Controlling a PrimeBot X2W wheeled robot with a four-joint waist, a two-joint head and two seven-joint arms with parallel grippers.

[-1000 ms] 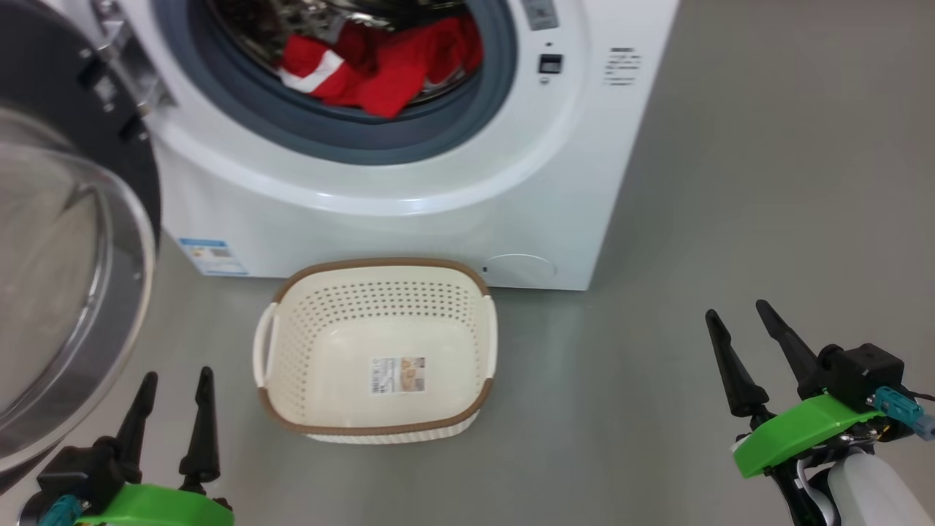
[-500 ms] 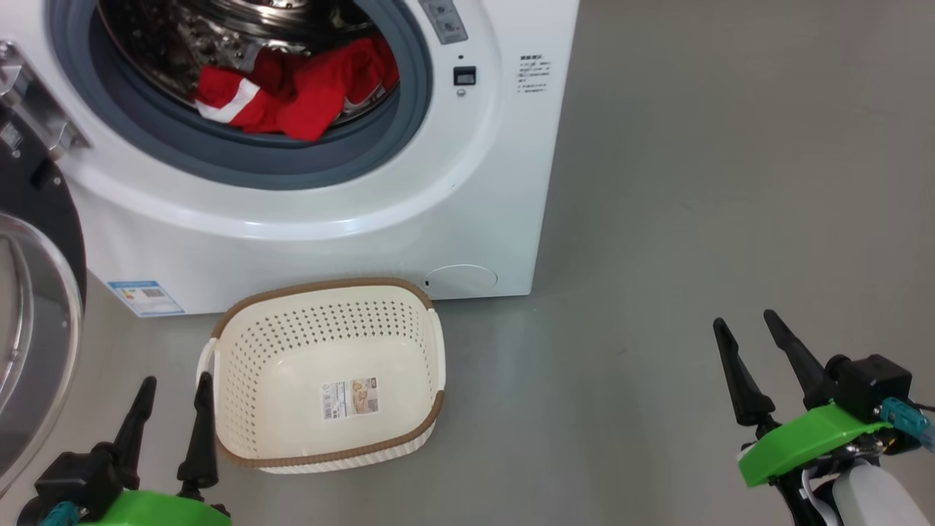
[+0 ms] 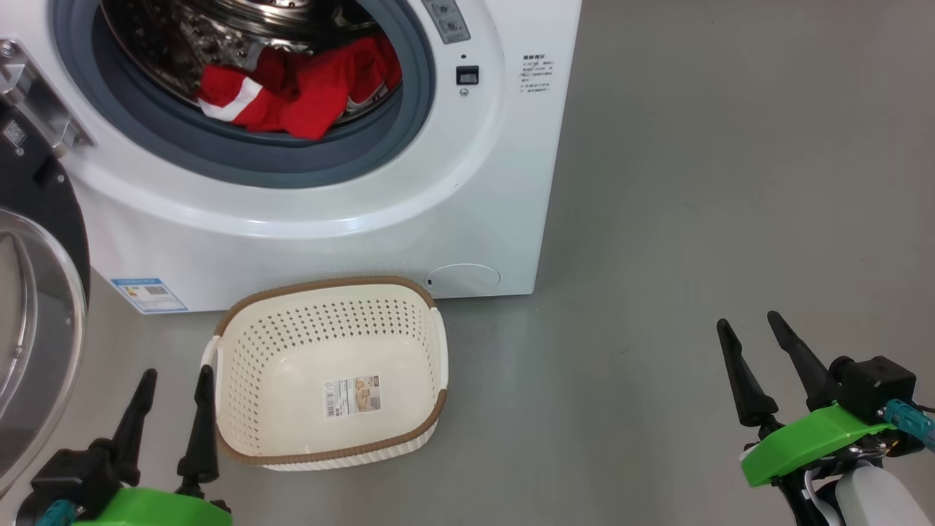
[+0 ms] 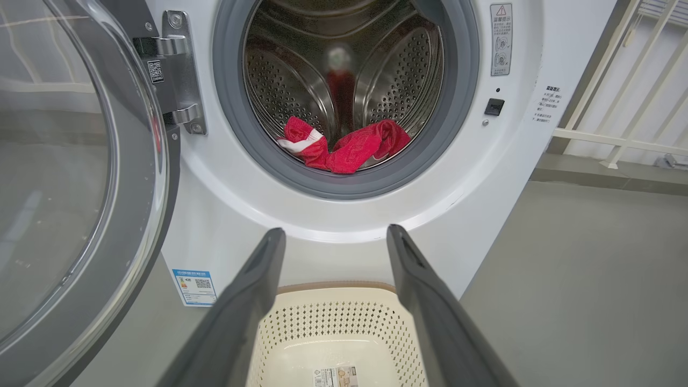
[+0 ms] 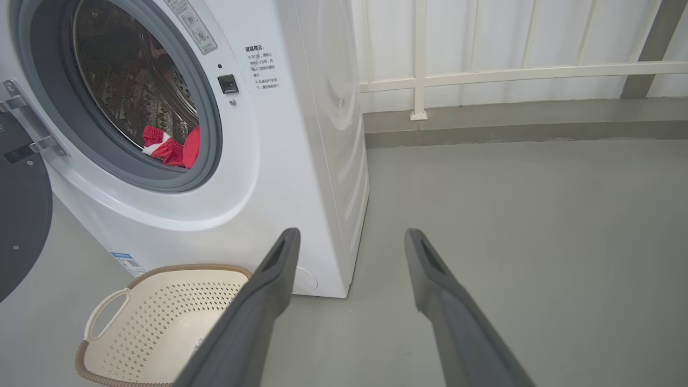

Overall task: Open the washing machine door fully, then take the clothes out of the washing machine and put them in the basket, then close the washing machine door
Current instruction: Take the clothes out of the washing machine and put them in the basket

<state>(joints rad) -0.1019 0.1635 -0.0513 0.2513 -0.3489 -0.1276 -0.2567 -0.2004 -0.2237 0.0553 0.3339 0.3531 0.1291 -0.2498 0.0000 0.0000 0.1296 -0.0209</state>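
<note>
Grey smooth floor lies under everything, and in the right wrist view a white railing stands along the wall at the back. On this floor stands the washing machine, with its round opening turned toward the robot and a small blue label at its lower front corner. The washing machine door is swung open to the robot's left on a metal hinge, and its glass bulge comes near to the left tool. The basket sits just in front of the machine's lower panel, between the machine and the left tool; I cannot tell if it touches the panel. Its pale bottom is bare except for a sticker. The clothes, red with a white stripe, lie crumpled low in the steel drum, and one fold reaches onto the grey gasket. The left tool hangs low, fingers pointing toward the machine and spread wide, holding nothing; one finger is just beside the basket's left handle. The right tool hangs over the floor, well apart from basket and machine, also spread wide and empty.
</note>
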